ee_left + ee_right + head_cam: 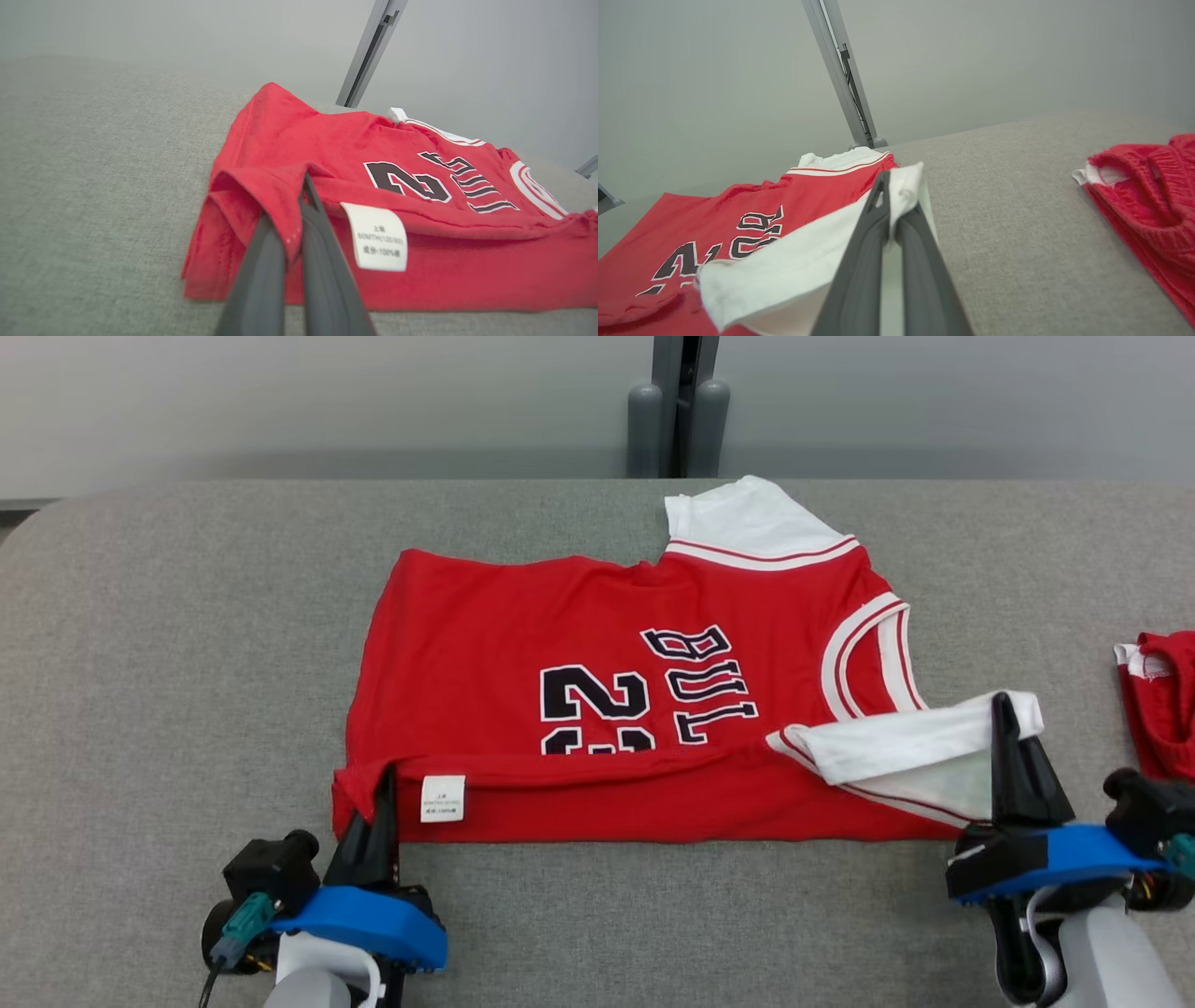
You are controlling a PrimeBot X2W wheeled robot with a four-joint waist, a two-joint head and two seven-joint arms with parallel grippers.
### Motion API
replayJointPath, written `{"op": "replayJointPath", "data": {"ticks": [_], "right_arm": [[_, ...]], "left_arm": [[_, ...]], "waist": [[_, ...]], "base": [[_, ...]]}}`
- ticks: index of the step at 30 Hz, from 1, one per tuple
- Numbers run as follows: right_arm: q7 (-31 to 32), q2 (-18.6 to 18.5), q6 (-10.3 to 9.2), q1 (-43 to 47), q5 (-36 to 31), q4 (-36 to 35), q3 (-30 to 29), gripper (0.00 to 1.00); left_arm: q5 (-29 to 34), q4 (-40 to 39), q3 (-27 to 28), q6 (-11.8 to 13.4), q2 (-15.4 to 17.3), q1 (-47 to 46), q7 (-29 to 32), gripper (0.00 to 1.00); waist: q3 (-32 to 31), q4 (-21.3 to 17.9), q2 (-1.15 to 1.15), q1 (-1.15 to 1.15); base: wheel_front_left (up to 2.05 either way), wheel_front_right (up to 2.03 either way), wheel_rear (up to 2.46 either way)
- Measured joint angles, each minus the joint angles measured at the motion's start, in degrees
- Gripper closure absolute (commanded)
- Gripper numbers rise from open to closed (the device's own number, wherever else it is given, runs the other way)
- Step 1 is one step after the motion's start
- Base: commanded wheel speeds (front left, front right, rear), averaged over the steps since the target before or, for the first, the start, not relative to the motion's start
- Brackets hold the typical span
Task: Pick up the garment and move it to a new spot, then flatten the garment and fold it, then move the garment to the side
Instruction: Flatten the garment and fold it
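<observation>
- Head view: the left pincer (381,789) reaches in from the lower left, low over the grey table (140,709). Its fingers point away from the robot and are clenched on the near left corner of the red garment (607,709), just beside a white label (442,798).
- The right pincer (1004,719) rises from the lower right and is clamped on the white sleeve at the garment's near right corner.
- The garment lies mid-table, with its near strip turned over the lower part of the number. A second red cloth (1162,709) lies apart at the right edge. Behind the table are a pale wall and a grey post (680,411).
- Left wrist view: the left pincer (294,219) is tilted along the table (93,186). Its two dark fingers are closed on a raised red hem fold, with the label (378,236) beside them.
- Right wrist view: the right pincer (887,196) pinches the white sleeve, which is lifted off the garment (714,219). The second red cloth (1148,196) lies on the table (1008,210) to the right, and the post (840,70) slants behind.
</observation>
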Motion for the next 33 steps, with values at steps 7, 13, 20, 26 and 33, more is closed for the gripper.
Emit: {"op": "replayJointPath", "data": {"ticks": [7, 13, 20, 26, 33], "right_arm": [[0.0, -0.5, 0.0, -7.8, -2.5, 4.7, 0.6, 1.0], [0.0, -0.5, 0.0, -12.2, -4.2, 7.9, 0.7, 1.0], [0.0, -0.4, 0.0, -15.5, -6.9, 9.9, 0.4, 1.0], [0.0, -0.1, -0.01, -16.1, -10.3, 10.6, -1.2, 0.0], [0.0, 0.2, -0.01, -11.1, -15.3, 6.2, -2.4, 0.0]], "left_arm": [[-0.5, 3.0, -0.2, 0.0, 0.0, -4.9, 0.0, 1.0], [-0.6, 5.1, -0.3, 0.0, 0.6, -8.2, 0.0, 1.0], [-0.4, 6.2, -0.8, 0.0, 1.2, -11.1, 0.0, 1.0], [1.2, 6.7, 0.2, 0.0, 1.3, -11.6, 0.0, 0.0], [7.2, 3.0, 6.1, 2.4, 0.9, -6.4, 0.0, 0.0]], "waist": [[3.2, 0.1, 0.0, 0.0], [5.1, 0.3, 0.0, 0.0], [6.5, 0.6, 0.0, 0.0], [6.6, 0.9, 0.0, 0.0], [4.1, 1.1, 0.0, 0.0]], "base": [[0.0, 0.0, 0.0], [0.0, 0.0, 0.0], [0.0, 0.0, 0.0], [0.0, 0.0, 0.0], [0.0, 0.0, 0.0]]}}
